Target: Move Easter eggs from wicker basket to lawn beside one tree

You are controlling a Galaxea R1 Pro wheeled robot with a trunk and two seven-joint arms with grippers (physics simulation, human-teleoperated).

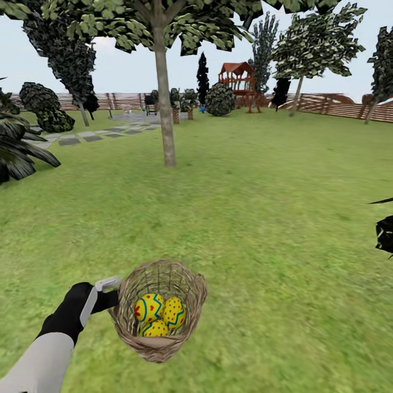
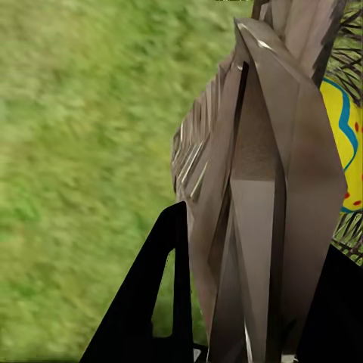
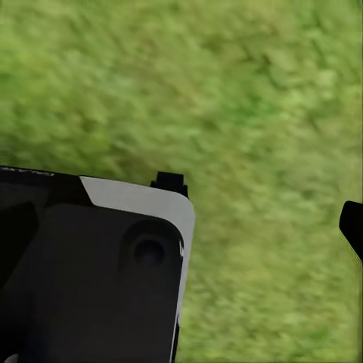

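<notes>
Eggs came first to the eye: 3 Easter eggs (image 1: pixel 158 315) sat packed together in the bottom of the wicker basket (image 1: pixel 188 284), which was low in the head view, its mouth tipped up and toward the camera. The eggs lay at differing angles, the left one on its side; the lowest of the 3 was half hidden behind the basket's near rim. Whether the basket rested on the lawn (image 1: pixel 262 218) or was lifted off it could not be told.

The left gripper (image 1: pixel 109 292) met the basket at its left rim. In the left wrist view 1 black finger (image 2: pixel 162 302) lay outside the woven wall (image 2: pixel 257 189) and the other dark finger (image 2: pixel 340 318) showed at the far side of it, so the fingers stood apart with the basket's rim between them. That wall was so near the lens that it read as flat grey-brown slabs, with 1 yellow egg (image 2: pixel 344 140) cut off at the picture's edge behind it.

The right wrist view gave blurred grass (image 3: pixel 249 98), part of the arm's dark and white housing (image 3: pixel 98 265), and 1 black fingertip (image 3: pixel 352 223) at the picture's edge; how wide the right fingers stood could not be told.

Well beyond the basket, up the lawn, the tree (image 1: pixel 164 109) rose straight and bare-trunked, its crown cut off by the top of the head view.
</notes>
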